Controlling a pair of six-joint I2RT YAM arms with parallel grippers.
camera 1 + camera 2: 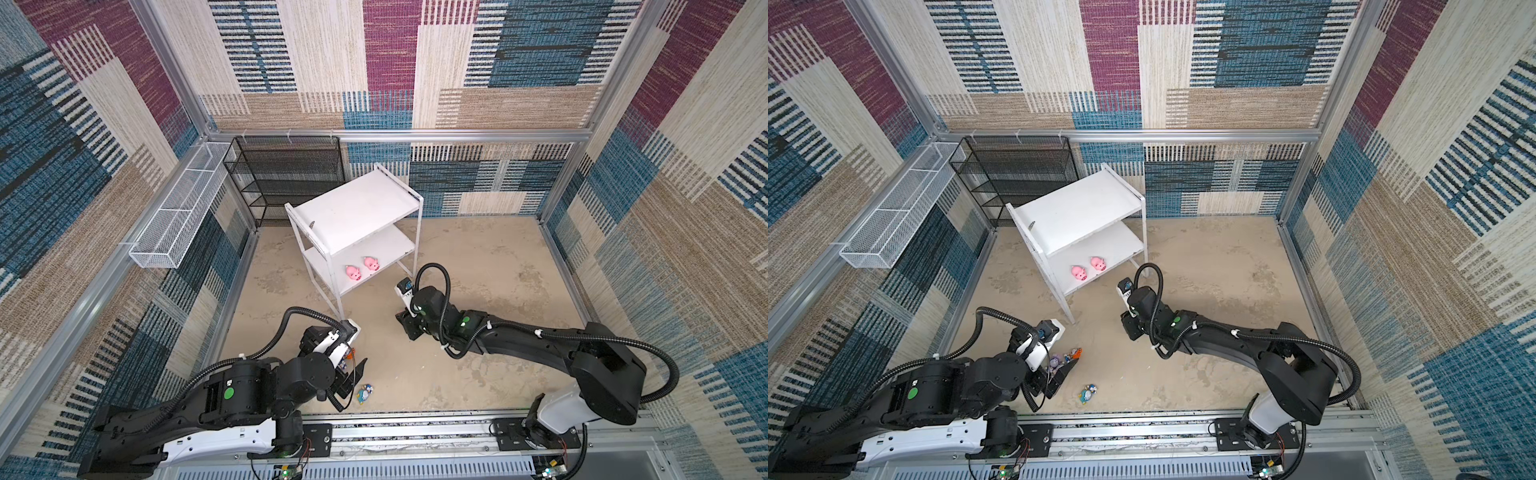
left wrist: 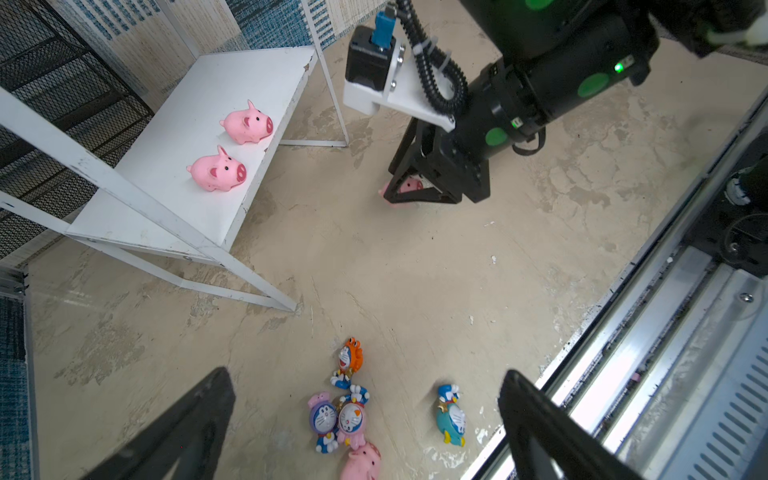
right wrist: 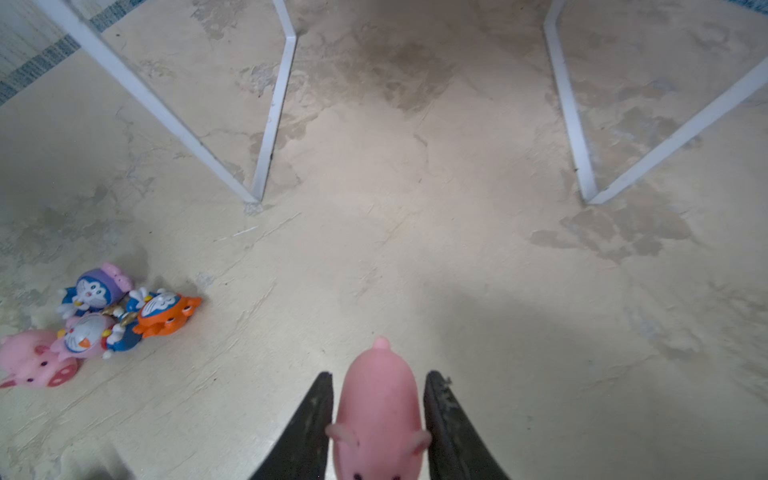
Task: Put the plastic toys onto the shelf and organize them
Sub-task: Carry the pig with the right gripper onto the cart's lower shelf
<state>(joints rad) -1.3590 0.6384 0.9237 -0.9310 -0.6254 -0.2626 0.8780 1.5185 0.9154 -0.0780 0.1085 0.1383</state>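
near the centre of a top view we record the white flat-board shelf, two glossy pink pigs on its lower board. right gripper clenched on a third smooth pig; left gripper released above four hooded figurines on mottled beige floor; woven patchwork walls.

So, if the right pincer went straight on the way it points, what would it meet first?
Probably the tabletop, just beyond the pink pig the right pincer grips; the shelf legs stand farther off. Depth is unclear.
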